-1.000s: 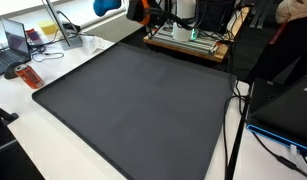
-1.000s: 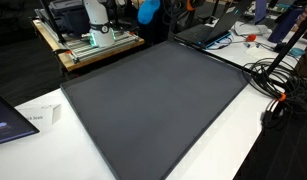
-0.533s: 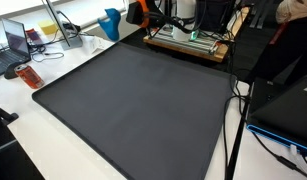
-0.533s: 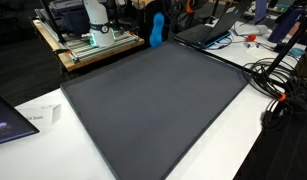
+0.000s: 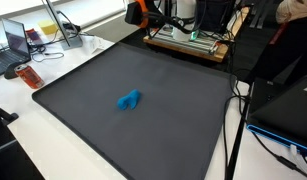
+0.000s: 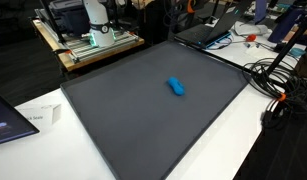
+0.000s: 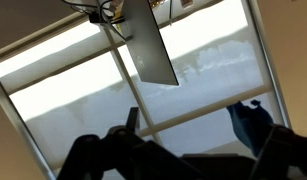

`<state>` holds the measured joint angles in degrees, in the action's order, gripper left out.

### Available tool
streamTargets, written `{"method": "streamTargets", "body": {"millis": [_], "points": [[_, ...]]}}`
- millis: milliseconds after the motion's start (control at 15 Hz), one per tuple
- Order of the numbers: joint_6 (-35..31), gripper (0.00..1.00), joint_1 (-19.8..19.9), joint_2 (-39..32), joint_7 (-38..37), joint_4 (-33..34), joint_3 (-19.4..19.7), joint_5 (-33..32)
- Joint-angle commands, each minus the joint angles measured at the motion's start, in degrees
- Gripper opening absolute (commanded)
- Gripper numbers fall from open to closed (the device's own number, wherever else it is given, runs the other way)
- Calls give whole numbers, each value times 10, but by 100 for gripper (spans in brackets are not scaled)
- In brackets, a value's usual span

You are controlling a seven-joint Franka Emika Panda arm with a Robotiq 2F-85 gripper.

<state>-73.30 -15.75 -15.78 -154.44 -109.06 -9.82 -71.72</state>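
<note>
Up front in an exterior view, just a strip of white table with a slip of paper on it, right beside the left corner of a big dark mat. Further in, a small blue object lying flat on that mat, around the middle and a touch toward the far side, well clear of every edge and with nothing touching it. Can't make out what it actually is, too small. Off to the side at about the same depth, a tangle of black cables on the white top. Past the far edge of the mat, an open laptop and a wooden board carrying the robot's base. Over to the wrist view: aimed up at bright panes crossed by dark bars, with the gripper at the bottom, fingers spread wide apart and gripping nothing.
</note>
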Motion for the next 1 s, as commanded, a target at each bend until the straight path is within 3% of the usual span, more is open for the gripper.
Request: {"method": "streamTargets", "body": {"millis": [0, 333, 933], "points": [[-30, 100, 14, 8, 24, 1, -9, 7], [-134, 100, 32, 33, 77, -16, -12, 40], [-340, 100, 75, 75, 256, -34, 4, 192]]}}
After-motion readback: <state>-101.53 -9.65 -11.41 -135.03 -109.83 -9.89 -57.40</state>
